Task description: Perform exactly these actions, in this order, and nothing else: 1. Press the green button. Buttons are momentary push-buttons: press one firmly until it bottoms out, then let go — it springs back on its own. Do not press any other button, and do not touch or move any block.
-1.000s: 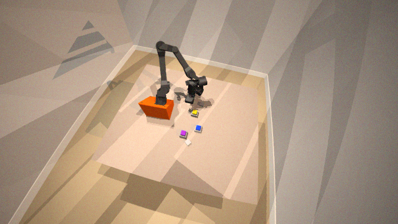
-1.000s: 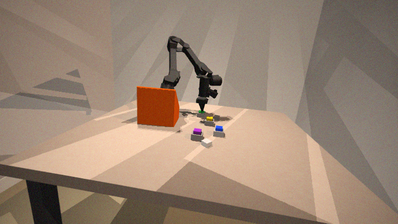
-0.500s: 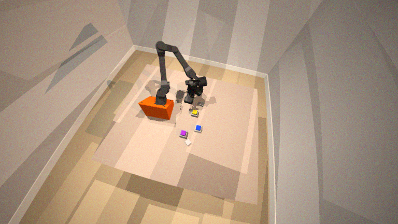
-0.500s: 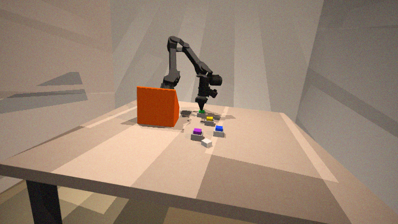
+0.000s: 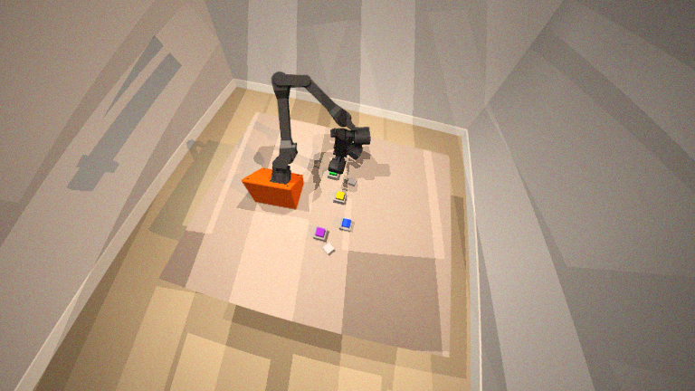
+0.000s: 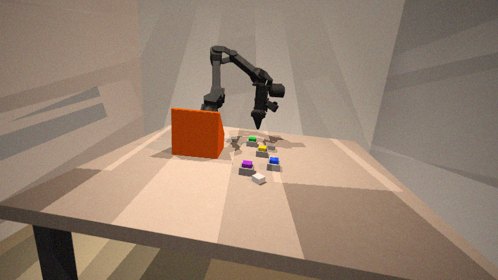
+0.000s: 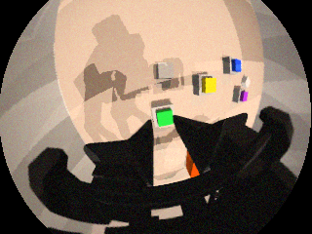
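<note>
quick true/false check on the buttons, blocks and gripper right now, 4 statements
1. The gripper hangs above the green button without touching it. True.
2. The gripper grips the white block. False: the block lies on the table beside the purple button; the fingers are partly open and hold nothing.
3. The yellow button sits between the green button and the blue button. True.
4. The arm's base is blue. False: the orange base is orange.

Bare test cell, lab-like: plain grey walls point(image 6: 404, 42), one bench point(image 6: 183, 196) on dark legs, arm point(image 6: 235, 60) on an orange base point(image 6: 194, 137), coloured buttons point(image 6: 262, 148) below the tool point(image 6: 257, 124). No furnishings.
</note>
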`<state>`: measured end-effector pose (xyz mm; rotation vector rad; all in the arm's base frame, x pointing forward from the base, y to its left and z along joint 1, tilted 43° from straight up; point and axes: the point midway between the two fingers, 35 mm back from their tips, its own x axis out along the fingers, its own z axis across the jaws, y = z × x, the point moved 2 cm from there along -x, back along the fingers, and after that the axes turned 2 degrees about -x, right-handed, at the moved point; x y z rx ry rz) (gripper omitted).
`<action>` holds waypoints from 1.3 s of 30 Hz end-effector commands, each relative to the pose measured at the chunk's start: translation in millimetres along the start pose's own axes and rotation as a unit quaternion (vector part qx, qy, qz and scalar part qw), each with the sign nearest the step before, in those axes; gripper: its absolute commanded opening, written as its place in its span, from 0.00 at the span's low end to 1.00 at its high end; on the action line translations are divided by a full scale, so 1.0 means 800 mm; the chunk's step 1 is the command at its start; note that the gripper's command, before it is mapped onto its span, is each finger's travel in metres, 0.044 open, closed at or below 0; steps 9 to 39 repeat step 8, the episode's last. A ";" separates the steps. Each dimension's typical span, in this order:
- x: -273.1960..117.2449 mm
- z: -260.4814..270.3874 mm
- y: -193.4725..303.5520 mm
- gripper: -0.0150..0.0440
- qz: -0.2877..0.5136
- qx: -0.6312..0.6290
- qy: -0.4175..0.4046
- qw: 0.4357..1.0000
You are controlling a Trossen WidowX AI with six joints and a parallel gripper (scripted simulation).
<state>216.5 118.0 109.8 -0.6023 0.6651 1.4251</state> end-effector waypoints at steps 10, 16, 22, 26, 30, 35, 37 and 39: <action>-0.051 0.026 -0.052 0.93 -0.004 -0.004 -0.003 1.000; -0.051 0.026 -0.052 0.93 -0.004 -0.004 -0.003 1.000; -0.051 0.026 -0.052 0.93 -0.004 -0.004 -0.003 1.000; -0.051 0.026 -0.052 0.93 -0.004 -0.004 -0.003 1.000; -0.051 0.026 -0.052 0.93 -0.004 -0.004 -0.003 1.000; -0.051 0.026 -0.052 0.93 -0.004 -0.004 -0.003 1.000; -0.051 0.026 -0.052 0.93 -0.004 -0.004 -0.003 1.000; -0.051 0.026 -0.052 0.93 -0.004 -0.004 -0.003 1.000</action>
